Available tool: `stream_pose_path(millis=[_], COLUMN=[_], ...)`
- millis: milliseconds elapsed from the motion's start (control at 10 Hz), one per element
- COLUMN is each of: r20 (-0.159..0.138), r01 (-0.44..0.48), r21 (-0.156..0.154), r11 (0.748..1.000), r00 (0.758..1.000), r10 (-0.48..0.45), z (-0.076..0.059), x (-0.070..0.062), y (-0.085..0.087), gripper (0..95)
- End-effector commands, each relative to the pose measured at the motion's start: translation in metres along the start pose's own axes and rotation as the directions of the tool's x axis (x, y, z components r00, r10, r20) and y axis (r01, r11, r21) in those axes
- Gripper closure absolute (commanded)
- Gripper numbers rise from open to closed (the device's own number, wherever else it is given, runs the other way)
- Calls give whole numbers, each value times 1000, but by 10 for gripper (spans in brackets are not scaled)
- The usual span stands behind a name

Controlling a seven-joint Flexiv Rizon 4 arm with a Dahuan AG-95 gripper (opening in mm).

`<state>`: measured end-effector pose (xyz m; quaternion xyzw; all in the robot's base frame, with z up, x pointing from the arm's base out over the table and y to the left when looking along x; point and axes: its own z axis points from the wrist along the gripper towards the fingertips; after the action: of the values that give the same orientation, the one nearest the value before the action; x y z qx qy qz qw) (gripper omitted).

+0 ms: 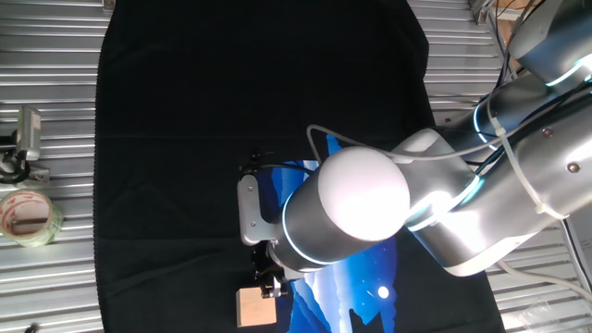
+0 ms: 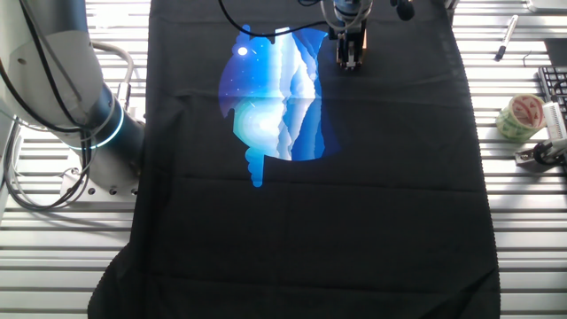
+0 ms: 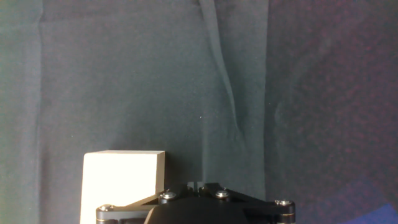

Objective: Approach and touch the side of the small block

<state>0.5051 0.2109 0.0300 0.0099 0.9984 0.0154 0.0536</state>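
**Gripper down beside the small block, contact close or just made**

The small block (image 1: 256, 306) lies on the black cloth (image 1: 185, 139) at the lower middle of one fixed view, near the bottom edge. In the hand view it fills the lower left, beside the gripper body.

The gripper (image 1: 270, 286) is just beside the block's upper right corner; whether they touch, I cannot tell. The fingers are pressed together.

The step in hand looks like the final approach. The next move probably calls for a small sideways push toward the block's side, slow enough not to shift it.

The arm enters from the right of the frame and bends down over the blue printed picture (image 2: 279, 97). A roll of tape (image 1: 28, 217) lies far left, well apart.
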Motion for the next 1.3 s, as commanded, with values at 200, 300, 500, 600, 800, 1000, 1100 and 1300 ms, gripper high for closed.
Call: stream_pose_path(millis=[200, 300, 500, 600, 800, 1000, 1100, 1300], r20=[-3, -4, -16, -23, -38, -46, -71, -88], r01=[-1, -1, -3, -5, -1, 0, -6, -12], r21=[2, 4, 6, 2, -1, -2, -1, -5], r11=[1000, 1000, 1000, 1000, 1000, 1000, 1000, 1000], r00=[1000, 1000, 1000, 1000, 999, 999, 997, 996], r10=[1, 1, 3, 5, 1, 0, 6, 11], z=[0, 0, -6, -10, -17, -22, -32, -46], x=[0, 0, -1, -2, -4, -5, -6, -7], y=[0, 0, 1, 1, -1, -3, -3, -5], gripper=[950, 950, 950, 950, 950, 950, 950, 950])
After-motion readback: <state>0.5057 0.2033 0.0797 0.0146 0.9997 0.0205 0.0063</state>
